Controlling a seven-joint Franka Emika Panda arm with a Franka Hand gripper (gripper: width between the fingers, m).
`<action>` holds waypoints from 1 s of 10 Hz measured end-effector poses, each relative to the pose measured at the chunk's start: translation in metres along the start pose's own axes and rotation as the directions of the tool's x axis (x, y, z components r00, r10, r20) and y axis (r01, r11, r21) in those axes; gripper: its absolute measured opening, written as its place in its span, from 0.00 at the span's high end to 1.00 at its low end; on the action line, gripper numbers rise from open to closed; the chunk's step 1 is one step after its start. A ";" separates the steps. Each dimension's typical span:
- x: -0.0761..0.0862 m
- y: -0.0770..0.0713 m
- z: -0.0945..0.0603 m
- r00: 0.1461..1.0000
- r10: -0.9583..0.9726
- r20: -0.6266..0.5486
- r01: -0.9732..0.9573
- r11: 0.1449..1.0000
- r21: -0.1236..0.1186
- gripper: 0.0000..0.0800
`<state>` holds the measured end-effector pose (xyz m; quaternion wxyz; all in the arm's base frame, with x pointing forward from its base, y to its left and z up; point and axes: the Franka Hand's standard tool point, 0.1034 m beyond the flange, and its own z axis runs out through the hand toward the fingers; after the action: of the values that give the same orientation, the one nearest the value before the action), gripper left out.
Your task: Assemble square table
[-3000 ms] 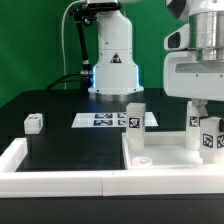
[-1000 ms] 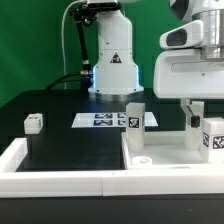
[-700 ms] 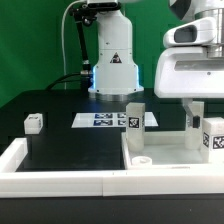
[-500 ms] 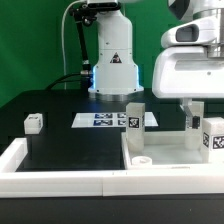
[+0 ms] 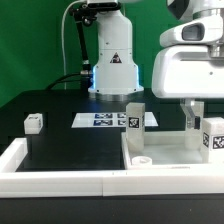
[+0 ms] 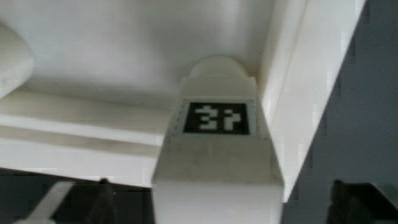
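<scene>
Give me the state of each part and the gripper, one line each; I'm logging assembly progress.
Square tabletop: lying flat against the border wall's corner.
Leg at its back corner: upright on the tabletop; whether screwed in I cannot tell.
Leg under the gripper: upright, tag facing the camera.
Another leg: upright, close to the one under the gripper.
Loose leg: lying alone on the black table, exterior view's left.
Gripper: jaws wide, around the leg, not visibly clamped.
Marker board: flat on the table.

Four tagged legs (image 5: 133, 115), one square slab (image 5: 170, 158), one marker board (image 5: 100, 120).
</scene>
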<state>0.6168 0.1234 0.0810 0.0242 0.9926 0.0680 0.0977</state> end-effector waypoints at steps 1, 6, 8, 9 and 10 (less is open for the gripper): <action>0.000 0.000 0.000 1.000 0.000 0.000 0.000 1.000 0.000 0.44; 0.000 0.000 0.000 0.999 0.055 -0.001 -0.055 0.999 0.002 0.63; 0.001 0.000 0.000 0.980 0.199 -0.004 -0.199 0.980 0.005 0.63; 0.001 0.001 0.000 0.948 0.316 -0.015 -0.316 0.949 0.008 0.63; 0.001 0.000 0.000 0.926 0.378 -0.019 -0.378 0.926 0.009 0.63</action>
<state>0.6176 0.1233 0.0816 0.0016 0.9861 -0.1239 0.1104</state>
